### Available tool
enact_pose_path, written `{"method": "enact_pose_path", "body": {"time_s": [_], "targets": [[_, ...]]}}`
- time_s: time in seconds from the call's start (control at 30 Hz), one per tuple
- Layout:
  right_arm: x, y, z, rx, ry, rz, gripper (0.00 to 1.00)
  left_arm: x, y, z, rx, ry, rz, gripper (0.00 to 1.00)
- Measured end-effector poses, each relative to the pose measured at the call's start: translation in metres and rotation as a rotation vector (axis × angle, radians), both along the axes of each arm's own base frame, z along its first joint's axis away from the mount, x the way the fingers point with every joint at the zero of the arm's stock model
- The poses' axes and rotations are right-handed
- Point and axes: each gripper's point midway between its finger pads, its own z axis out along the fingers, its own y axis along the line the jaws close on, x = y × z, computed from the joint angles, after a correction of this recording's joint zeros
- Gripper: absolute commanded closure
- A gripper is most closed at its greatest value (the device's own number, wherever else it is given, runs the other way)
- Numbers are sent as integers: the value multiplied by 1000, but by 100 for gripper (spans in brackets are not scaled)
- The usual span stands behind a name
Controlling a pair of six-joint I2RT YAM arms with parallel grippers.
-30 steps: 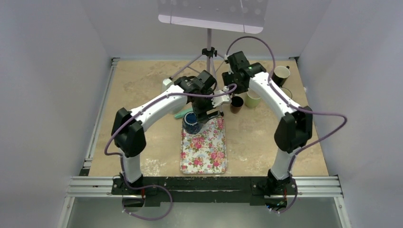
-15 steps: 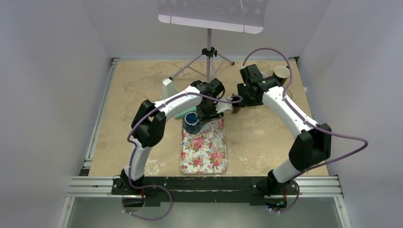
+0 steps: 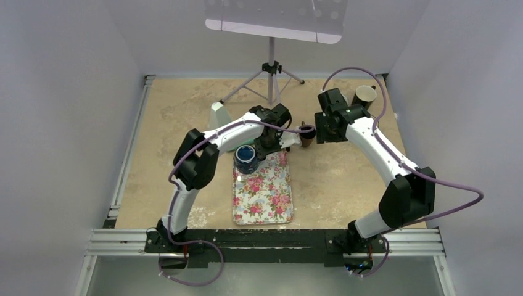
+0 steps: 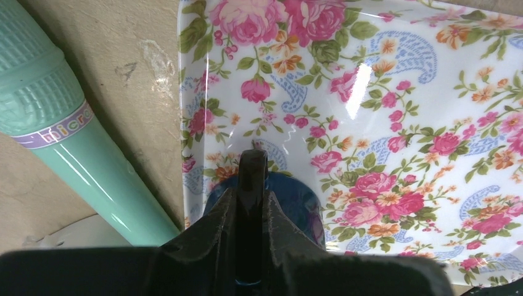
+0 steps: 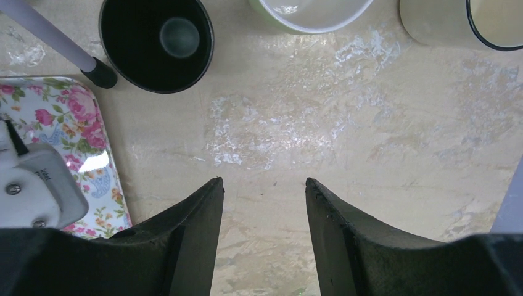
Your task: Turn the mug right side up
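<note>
A dark blue mug [image 3: 246,159] sits on the far left corner of the flowered tray [image 3: 265,197]. A round face of it points up; mouth or base, I cannot tell. My left gripper [image 3: 266,150] reaches down onto the mug's right side. In the left wrist view the left gripper [image 4: 253,169] has its jaws pressed together on a thin, dark, glossy part of the mug [image 4: 296,203], whose blue body shows below. My right gripper [image 5: 264,182] hangs open over bare table to the right of the tray [image 5: 74,123].
A teal toy microphone [image 4: 74,142] lies just beyond the tray's far edge, at its left end. Beyond the right gripper stand a dark brown cup [image 5: 156,40], a green mug [image 5: 311,12] and a cream mug with a black rim [image 5: 475,21]. A tripod leg [image 5: 49,34] ends beside the brown cup.
The left gripper's jaws have closed on the mug. Mug and tray have shifted slightly left, the tray turning a little. The right arm has drawn back to the right.
</note>
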Motion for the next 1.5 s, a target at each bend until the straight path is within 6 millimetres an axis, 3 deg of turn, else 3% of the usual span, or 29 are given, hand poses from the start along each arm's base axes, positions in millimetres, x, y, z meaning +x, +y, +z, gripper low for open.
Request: {"method": "enact_pose_path", "body": {"time_s": [0.13, 0.23, 0.4, 0.5, 0.6, 0.73, 0.83, 1.03, 1.17, 1.37, 1.43, 1.5], "targets": [[-1, -8, 0, 0, -1, -21, 45, -4, -5, 6, -38, 19, 5, 100], [-2, -14, 0, 1, -2, -37, 45, -9, -11, 23, -102, 28, 20, 100], [-11, -18, 11, 64, -45, -35, 45, -20, -25, 80, -294, 36, 65, 100], [-19, 0, 23, 190, -106, 24, 42, -18, -31, 120, -441, 66, 149, 100], [-28, 35, 36, 400, -188, 123, 41, -1, -30, 153, -559, 68, 254, 100], [-42, 85, 53, 738, -299, 236, 40, 19, -30, 177, -665, 70, 379, 100], [-56, 115, 69, 1007, -372, 295, 40, 22, -37, 189, -733, 106, 438, 100], [-73, 138, 84, 1281, -389, 336, 40, 18, -56, 211, -836, 186, 485, 100], [-77, 152, 108, 1369, -424, 408, 40, 14, -62, 220, -876, 224, 496, 100], [-74, 173, 112, 1439, -385, 449, 41, 6, -67, 239, -940, 271, 495, 100], [-74, 183, 113, 1458, -356, 469, 48, 4, -70, 243, -961, 290, 489, 100], [-73, 188, 117, 1477, -348, 493, 71, 2, -72, 245, -972, 301, 482, 100]]}}
